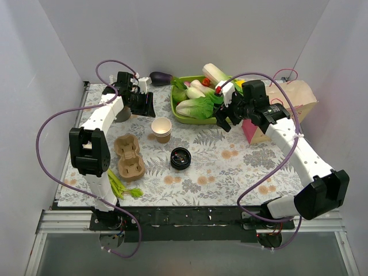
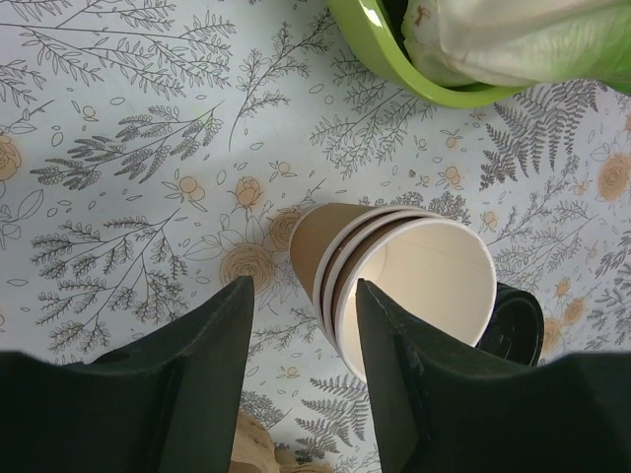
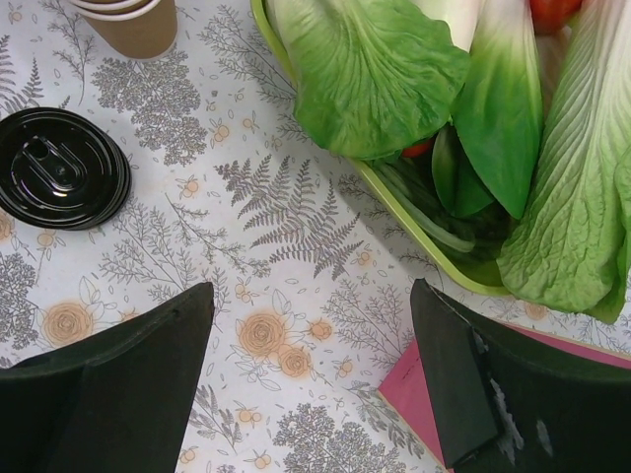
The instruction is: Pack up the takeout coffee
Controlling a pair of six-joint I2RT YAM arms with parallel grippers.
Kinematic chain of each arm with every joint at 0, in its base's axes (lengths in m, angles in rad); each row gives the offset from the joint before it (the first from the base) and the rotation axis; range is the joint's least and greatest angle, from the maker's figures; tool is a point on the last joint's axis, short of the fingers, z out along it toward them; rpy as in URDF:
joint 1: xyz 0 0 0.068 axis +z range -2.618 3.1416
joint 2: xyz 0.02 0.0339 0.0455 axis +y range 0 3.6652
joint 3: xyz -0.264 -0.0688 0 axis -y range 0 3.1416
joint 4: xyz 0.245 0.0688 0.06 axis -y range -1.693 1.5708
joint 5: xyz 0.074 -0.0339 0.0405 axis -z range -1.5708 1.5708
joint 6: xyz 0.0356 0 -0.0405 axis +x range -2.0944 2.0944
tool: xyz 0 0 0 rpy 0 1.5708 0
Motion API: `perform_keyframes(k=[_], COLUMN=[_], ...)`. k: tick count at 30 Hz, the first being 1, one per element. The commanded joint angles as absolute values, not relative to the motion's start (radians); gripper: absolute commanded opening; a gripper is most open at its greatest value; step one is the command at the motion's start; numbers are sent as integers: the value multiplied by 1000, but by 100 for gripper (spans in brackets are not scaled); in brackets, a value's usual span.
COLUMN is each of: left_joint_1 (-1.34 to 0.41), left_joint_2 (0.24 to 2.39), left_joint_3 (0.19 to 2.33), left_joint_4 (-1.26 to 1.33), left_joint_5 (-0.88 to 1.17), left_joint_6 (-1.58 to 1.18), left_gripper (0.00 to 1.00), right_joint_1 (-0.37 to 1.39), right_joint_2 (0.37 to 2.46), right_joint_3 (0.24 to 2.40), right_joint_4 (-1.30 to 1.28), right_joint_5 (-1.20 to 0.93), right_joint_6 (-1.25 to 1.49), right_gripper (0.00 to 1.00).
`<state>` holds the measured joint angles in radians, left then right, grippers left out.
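Over the table (image 1: pixel 230 167), both arms (image 1: pixel 103 118) stretch forward — left claw (image 2: pixel 301 296) parted near the cups (image 2: pixel 394 276) (right claw (image 3: pixel 311 291) wide).

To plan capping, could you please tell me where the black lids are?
Top view: the black lids lie mid-table, right of the pulp tray, just nearside of the cup stack.

White walls (image 1: pixel 115 34) stand at nine, twelve and three o'clock around the counter (image 1: pixel 221 169), which wears a flowery cloth.

Bright, even light, soft shadows; near wrist-view edges perhaps slightly blurred.
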<state>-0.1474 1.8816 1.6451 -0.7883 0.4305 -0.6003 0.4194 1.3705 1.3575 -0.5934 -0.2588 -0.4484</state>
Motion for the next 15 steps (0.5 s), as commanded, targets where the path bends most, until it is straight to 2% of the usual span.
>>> perform_keyframes(k=[1,5,15], left_joint_1=[-152,-152,-153], left_joint_2=[1836,1842,1842], left_joint_3=[1641,1628,1623], left_joint_4=[-808,-824,-830], left_joint_5=[468,460,517], left_joint_6=[-591,-581,-580], left_gripper=[44,34,34], right_joint_1=[425,425,423], right_joint_2=[1377,1385,1388], right_joint_3=[1373,1370,1358], right_joint_4=[-565,-558,-552], right_joint_5=[-253,-252,-241], right_joint_6=[-439,-436,-436], right_gripper=[88,88,88])
